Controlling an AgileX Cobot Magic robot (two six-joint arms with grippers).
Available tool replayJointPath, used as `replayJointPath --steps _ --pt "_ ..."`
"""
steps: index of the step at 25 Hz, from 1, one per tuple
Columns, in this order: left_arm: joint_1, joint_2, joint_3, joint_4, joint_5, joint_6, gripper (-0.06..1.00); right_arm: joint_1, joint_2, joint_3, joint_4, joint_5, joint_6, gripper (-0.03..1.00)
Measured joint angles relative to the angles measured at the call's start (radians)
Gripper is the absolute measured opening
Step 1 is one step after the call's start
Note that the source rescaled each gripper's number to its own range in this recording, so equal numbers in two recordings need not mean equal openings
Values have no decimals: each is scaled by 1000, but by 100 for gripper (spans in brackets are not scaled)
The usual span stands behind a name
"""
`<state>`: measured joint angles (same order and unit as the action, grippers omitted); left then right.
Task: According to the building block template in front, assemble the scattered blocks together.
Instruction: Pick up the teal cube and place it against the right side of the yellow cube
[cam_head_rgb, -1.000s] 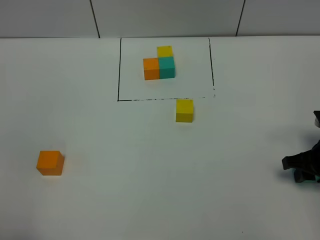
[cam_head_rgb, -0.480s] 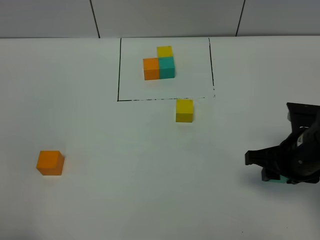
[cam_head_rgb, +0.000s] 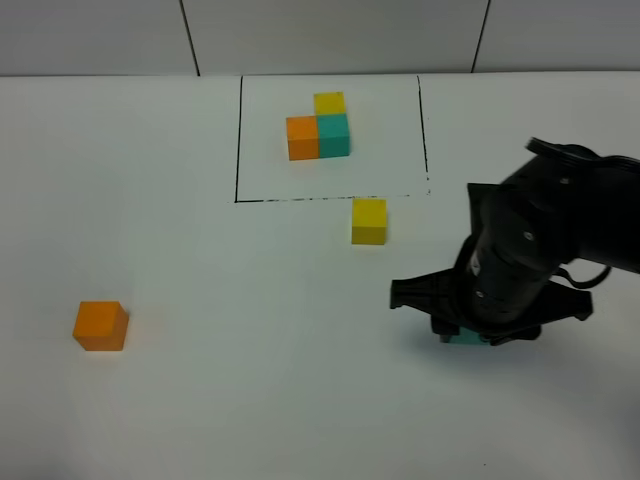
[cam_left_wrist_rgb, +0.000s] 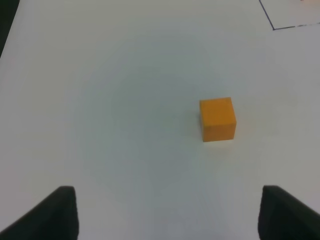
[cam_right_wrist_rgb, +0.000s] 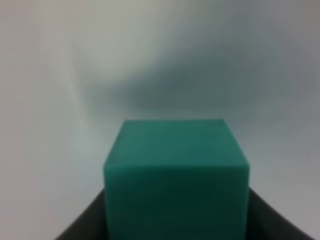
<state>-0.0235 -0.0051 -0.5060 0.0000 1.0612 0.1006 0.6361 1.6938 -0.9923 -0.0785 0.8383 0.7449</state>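
Teal fills the right wrist view: the teal cube (cam_right_wrist_rgb: 176, 170) is clenched between the dark fingers (cam_right_wrist_rgb: 80, 227) of the right end effector (cam_right_wrist_rgb: 176, 225), with only blurred pale ground beyond it. From high up we see just a sliver of that cube under the right end effector (cam_head_rgb: 466, 332). The bulky black right arm (cam_head_rgb: 540, 240) covers the rest, but the cube hangs above the surface (cam_head_rgb: 250, 400).

The left end effector (cam_left_wrist_rgb: 170, 215) appears only in its own wrist view. Its two dark fingertips (cam_left_wrist_rgb: 55, 212) are cut off at the frame edge and spread wide, released, holding nothing. The orange cube (cam_left_wrist_rgb: 218, 119) lies ahead of it, apart from both fingers.

The yellow cube (cam_head_rgb: 369, 221) sits near the right end effector, ahead and to its left, just outside the black frame line (cam_head_rgb: 237, 140). The template (cam_head_rgb: 320, 128) lies farther off the same way, inside that frame. Bare surface separates the right end effector from the yellow cube, and the orange cube lies well apart from it, far to its left.
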Motion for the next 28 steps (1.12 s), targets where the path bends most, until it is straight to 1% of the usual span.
replayJointPath --steps 6,12,17,28 --pt "0 0 0 0 0 0 72 35 194 -200 -4 8 4 1" --pt "0 0 0 0 0 0 72 61 314 -362 -28 30 4 1" --pt "0 0 0 0 0 -2 72 71 389 -442 -83 61 4 1" --pt "0 0 0 0 0 -1 72 75 509 -558 -84 71 8 1"
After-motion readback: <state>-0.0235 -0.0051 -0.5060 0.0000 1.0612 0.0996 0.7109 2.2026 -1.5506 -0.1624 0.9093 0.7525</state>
